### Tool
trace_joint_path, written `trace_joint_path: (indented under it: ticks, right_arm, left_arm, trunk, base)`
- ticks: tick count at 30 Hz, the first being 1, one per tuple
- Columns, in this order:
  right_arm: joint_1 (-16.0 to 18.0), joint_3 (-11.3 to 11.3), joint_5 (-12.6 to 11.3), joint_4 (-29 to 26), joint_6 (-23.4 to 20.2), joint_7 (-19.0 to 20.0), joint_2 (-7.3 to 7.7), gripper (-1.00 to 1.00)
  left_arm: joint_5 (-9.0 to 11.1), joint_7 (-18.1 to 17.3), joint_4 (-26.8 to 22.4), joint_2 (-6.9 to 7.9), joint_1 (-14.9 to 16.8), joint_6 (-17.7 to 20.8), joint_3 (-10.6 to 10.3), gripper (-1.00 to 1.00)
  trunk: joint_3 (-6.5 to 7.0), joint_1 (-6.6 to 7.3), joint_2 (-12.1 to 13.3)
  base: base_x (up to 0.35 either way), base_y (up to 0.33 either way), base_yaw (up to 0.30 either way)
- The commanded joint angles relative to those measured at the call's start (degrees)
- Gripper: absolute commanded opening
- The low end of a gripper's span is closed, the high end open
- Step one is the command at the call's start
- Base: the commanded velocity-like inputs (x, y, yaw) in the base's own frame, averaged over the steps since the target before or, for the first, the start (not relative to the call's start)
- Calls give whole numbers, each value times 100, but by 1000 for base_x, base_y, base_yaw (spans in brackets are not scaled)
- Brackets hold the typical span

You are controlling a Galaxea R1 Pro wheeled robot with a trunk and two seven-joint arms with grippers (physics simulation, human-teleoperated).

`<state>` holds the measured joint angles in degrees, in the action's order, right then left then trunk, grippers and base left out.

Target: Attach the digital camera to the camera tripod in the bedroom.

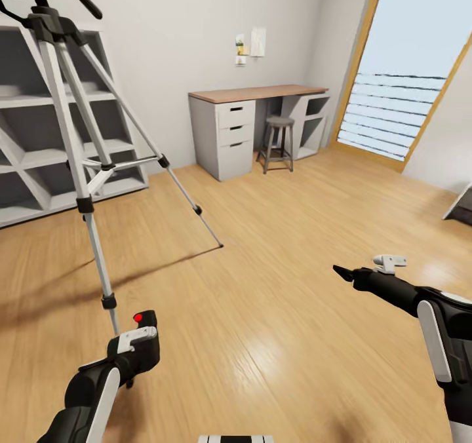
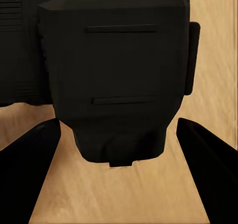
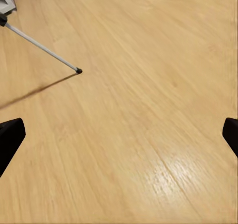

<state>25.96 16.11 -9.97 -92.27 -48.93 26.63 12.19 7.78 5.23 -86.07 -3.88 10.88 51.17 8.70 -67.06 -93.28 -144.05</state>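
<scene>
Head view takes the tripod [image 1: 72, 141] as the landmark: it stands on the plank floor [image 1: 275, 286], silver legs splayed, black pan head and long handle at the picture's top edge. Its nearest leg comes down to the floor just beside the left end effector [image 1: 145, 328], which is low and close to the robot. That end effector is pinching the camera [image 1: 143, 318], a small black body whose red button faces up. From the left wrist view the camera [image 2: 116, 75] sits between the two dark fingers [image 2: 29, 169], held at their tips, its underside and two thin slots facing the lens, with floor showing behind it.

Well apart from the tripod, on the other side of the robot, the right end effector [image 1: 347, 274] hangs over bare floor, pointing toward the tripod. Right wrist view shows its fingertips [image 3: 11, 137] at opposite edges of the picture, spread wide with nothing between them, and a tripod leg's foot [image 3: 78, 71] resting on the boards ahead with its shadow trailing away.

Behind the tripod, grey cube shelves [image 1: 39, 148] stand against the wall. Farther back and away from the tripod is a grey surface [image 1: 259, 94] with a wooden top and drawers, a round stool [image 1: 278, 143] tucked in front of it, and beyond that an oak door [image 1: 410, 69] with frosted stripes.
</scene>
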Motion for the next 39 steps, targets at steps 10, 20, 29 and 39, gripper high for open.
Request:
trace_joint_path:
  ticks: [10, 20, 29, 39]
  right_arm:
    - [49, 48, 13, 5, -168, -12, 36, 100]
    - [406, 69, 617, 102, -1107, -685, 38, 100]
    - [526, 56, 628, 55, -1107, -1068, -5, 100]
    - [532, 37, 630, 15, -1107, -1007, -9, 100]
  left_arm:
    - [76, 39, 85, -164, 645, 668, -777, -100]
    - [377, 5, 1762, -401, 2410, 883, -1378, -100]
    - [905, 19, 2356, -428, 2815, 883, -1759, -100]
    - [1383, 82, 2443, -437, 2843, 832, -1837, -100]
  trunk:
    - [226, 27, 12]
    - [448, 52, 25]
    - [647, 76, 37]
    - [868, 101, 50]
  base:
    - [0, 0, -114]
    - [0, 0, -3]
    - [0, 0, 0]
    - [0, 0, 0]
